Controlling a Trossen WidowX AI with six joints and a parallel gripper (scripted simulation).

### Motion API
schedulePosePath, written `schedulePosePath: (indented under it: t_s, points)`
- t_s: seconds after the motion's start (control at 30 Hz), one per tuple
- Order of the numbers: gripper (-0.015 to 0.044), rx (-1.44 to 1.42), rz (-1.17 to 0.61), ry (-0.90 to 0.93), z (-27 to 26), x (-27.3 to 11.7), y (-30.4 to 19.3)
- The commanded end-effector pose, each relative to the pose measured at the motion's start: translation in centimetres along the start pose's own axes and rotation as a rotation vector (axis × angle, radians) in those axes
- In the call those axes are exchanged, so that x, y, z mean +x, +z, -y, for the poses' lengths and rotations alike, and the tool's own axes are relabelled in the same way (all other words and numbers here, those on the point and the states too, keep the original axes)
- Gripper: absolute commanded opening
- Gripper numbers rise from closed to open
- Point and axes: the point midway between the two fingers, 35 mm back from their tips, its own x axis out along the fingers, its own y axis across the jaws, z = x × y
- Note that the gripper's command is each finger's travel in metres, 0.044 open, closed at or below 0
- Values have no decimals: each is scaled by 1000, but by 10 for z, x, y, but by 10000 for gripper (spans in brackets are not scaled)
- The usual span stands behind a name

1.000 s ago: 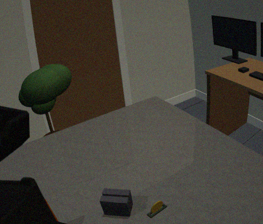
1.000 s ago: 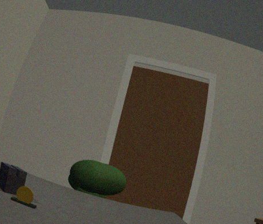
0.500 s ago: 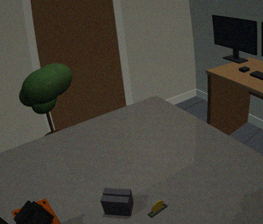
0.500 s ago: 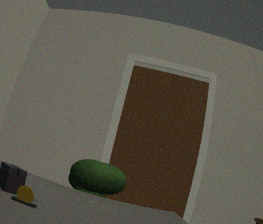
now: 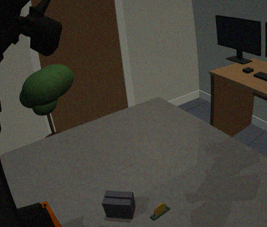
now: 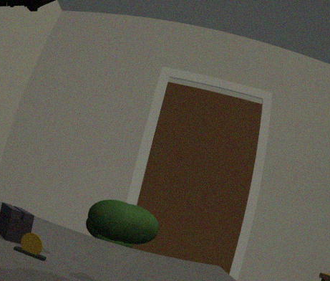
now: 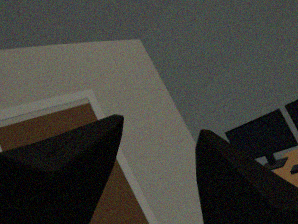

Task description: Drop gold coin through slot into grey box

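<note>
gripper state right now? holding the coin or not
Gripper: partly open, fingers apart with nothing between them. The coin stands in its holder on the table.

Matt gold coin (image 5: 159,208), matt grey box (image 5: 119,204), dull grey table (image 5: 144,150), wood-toned desk (image 5: 242,78).

The top view looks down from high above the near edge of the bench (image 5: 144,150), facing the brown door (image 5: 89,58) on the far wall, with the box (image 5: 119,204) low in the frame and a desk (image 5: 242,87) off to the right of the door. The exterior view sits low, near bench level, tilted, close to the box (image 6: 14,222) and facing the same door (image 6: 200,172). The wrist view looks out past the two pincer (image 7: 160,189) fingers, aimed upward at the door's top corner (image 7: 40,123). All three share the door; the first two also share the box and the green plant (image 5: 46,88) beside the door.
</note>
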Motion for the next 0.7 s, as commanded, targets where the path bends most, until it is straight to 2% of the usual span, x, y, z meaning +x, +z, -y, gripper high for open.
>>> schedulePosePath:
  t_s: [0.0,0.17,0.33,0.5,0.67]
  points:
    - [161,-58,-91,-110,28,30,-25]
    - [161,-146,-262,-295,86,68,-71]
    - [161,-228,-465,-481,156,88,-120]
    - [161,-290,-703,-659,232,86,-168]
    - [161,-309,-974,-821,305,63,-215]
